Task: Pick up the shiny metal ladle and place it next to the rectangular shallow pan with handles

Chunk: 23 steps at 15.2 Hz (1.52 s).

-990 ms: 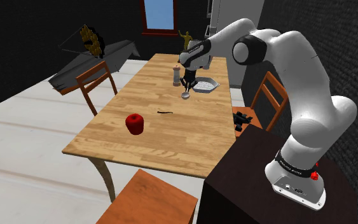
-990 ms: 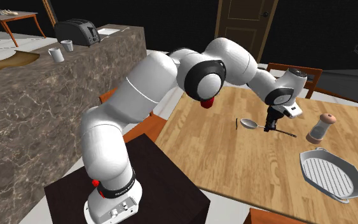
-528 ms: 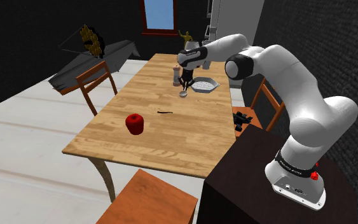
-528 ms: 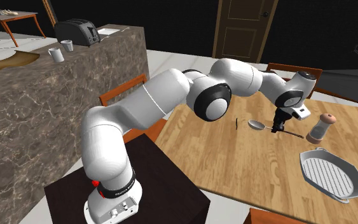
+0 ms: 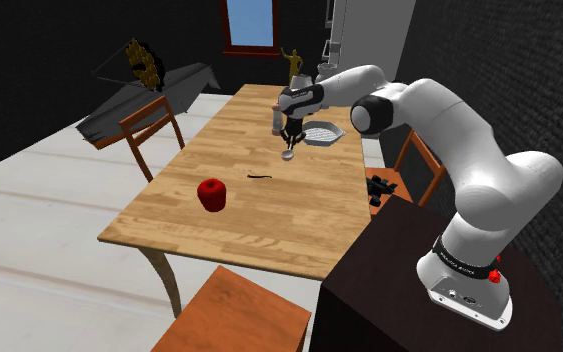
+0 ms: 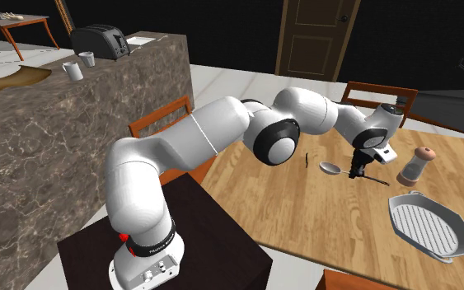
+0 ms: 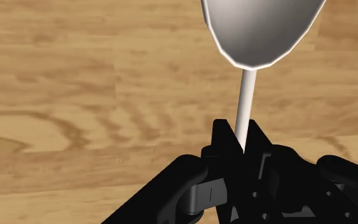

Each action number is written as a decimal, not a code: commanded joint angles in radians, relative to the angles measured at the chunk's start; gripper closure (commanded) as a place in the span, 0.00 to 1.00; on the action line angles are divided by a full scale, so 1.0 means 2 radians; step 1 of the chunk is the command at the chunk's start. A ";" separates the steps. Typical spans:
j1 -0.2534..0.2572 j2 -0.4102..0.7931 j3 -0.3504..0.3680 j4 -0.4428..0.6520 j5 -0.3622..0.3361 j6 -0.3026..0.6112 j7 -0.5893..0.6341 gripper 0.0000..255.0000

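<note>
**Ladle clasped over the wooden tabletop**

The all-black gripper (image 7: 241, 137) stood closed on the thin handle of the shiny grey metal ladle (image 7: 260, 32), its fingers clamping the stem just behind the bowl. In the second exterior view the ladle (image 6: 330, 168) lay low over the light wooden plank tabletop (image 6: 304, 222); whether it touched the wood could not be told. It sat between a small dark sliver (image 6: 306, 158) and a brown-topped pepper grinder (image 6: 413, 165). The grey rectangular ridged pan with handles (image 6: 430, 228) rested near the grinder. A red apple (image 5: 211, 193) sat well apart. Orange wooden chairs (image 5: 152, 128) ringed the table on a pale floor; a marbled stone counter (image 6: 57, 123) carried a black toaster (image 6: 100, 39).
</note>
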 commanded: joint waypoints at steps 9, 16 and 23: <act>-0.002 0.045 0.002 0.026 0.001 0.020 -0.002 1.00; -0.002 0.045 0.002 0.026 0.001 0.020 -0.002 0.00; -0.002 0.010 0.001 -0.005 0.001 0.015 -0.004 0.00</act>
